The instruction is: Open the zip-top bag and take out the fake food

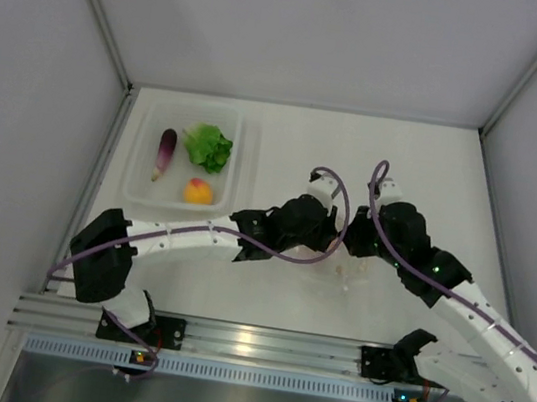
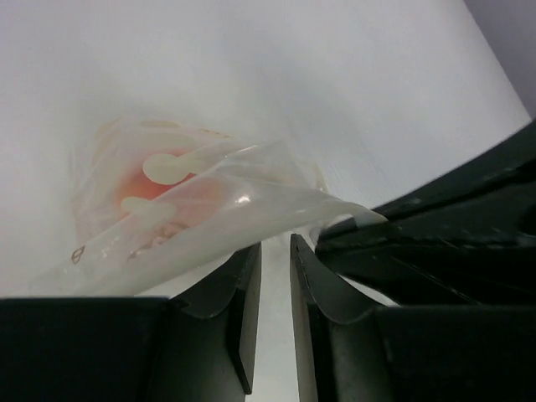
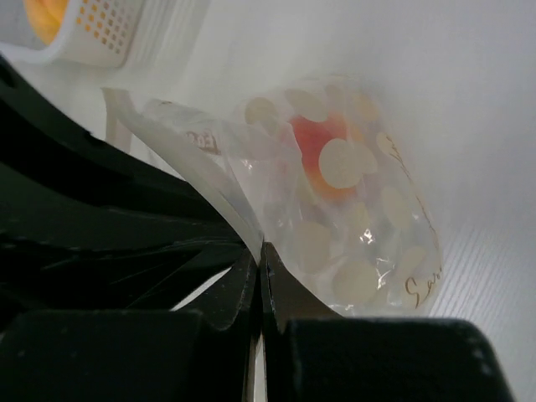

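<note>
The zip-top bag (image 3: 352,226) is clear with white dots and holds one orange-red peach (image 3: 322,155). My right gripper (image 3: 260,247) is shut on the bag's top edge. In the left wrist view the bag (image 2: 209,218) hangs just beyond my left gripper (image 2: 275,243), whose jaws stand a little apart with nothing between them. In the top view both grippers, left (image 1: 327,232) and right (image 1: 353,242), meet mid-table over the bag (image 1: 339,268). The eggplant (image 1: 166,150), lettuce (image 1: 209,147) and another peach (image 1: 198,191) lie in the basket.
The rigid white basket (image 1: 235,156) stands at the back left of the table. Grey walls close in the left, right and back sides. The right arm's dark body (image 2: 452,218) fills the right of the left wrist view.
</note>
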{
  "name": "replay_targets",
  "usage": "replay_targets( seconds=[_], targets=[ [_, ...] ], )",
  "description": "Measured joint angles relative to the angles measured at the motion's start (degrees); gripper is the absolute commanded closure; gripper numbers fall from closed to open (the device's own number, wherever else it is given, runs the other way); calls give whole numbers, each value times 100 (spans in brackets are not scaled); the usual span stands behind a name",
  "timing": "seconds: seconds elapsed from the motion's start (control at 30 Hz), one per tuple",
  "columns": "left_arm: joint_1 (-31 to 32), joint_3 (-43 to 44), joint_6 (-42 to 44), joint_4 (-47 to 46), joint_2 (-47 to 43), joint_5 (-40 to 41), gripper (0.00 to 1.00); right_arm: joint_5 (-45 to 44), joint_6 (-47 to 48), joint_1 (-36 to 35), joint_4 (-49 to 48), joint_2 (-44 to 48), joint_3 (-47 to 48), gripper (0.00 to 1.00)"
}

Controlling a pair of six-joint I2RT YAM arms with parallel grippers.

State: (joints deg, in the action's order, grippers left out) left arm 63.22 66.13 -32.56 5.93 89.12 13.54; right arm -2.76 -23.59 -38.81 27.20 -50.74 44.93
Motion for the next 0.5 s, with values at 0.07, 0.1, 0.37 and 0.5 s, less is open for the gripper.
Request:
replay_targets(
  seconds=[0.07,0.1,0.37,0.5],
  targets=[
    [0,-116,168,-358,153,116,73,245,2,166,-28,85,0,100],
    [2,-195,275,-546,229,149,73,363,9,216,-35,118,0,100],
    [26,-319,852,-1189,1106,662,47,946,175,745,11,42,-4,100],
    [22,-269,1038,-1198,1447,1029,32,1209,284,1003,74,-42,-50,100]
  ],
)
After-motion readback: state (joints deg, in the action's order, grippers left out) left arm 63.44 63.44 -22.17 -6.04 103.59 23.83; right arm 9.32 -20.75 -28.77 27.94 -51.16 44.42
